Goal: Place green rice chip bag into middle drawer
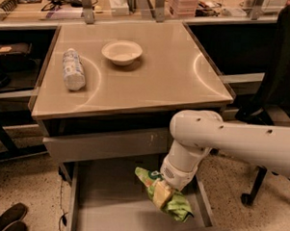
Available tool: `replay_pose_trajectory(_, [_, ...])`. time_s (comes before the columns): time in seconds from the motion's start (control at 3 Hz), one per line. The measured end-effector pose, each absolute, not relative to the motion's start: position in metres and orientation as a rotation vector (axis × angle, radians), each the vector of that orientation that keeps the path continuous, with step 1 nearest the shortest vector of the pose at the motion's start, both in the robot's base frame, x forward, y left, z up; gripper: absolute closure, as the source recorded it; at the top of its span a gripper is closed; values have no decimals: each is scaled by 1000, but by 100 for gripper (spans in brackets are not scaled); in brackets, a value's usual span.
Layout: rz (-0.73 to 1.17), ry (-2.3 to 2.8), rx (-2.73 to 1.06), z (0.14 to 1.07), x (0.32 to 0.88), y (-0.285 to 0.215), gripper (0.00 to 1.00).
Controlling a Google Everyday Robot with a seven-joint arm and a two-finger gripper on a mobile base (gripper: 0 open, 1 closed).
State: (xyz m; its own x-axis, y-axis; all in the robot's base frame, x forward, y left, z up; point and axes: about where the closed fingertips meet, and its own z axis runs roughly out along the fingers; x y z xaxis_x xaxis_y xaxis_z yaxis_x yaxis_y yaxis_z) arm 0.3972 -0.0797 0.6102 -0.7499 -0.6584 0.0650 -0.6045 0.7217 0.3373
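The green rice chip bag is a crinkly bright green pouch hanging low inside the open middle drawer, at its right side near the right wall. My gripper comes down from the white arm and is shut on the bag's upper part. The bag hides the gripper's fingers. The bag's lower end is close to the drawer's grey floor; I cannot tell whether it touches.
The closed drawer front with white scratches sits just above the open drawer. On the tan tabletop stand a white bowl and a lying white plastic bottle. A dark office chair is at the right, shoes at the lower left.
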Motion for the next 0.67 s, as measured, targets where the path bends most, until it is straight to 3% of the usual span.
replay_pose_trajectory(0.67, [-545,-2813,861,576,399,-72,100])
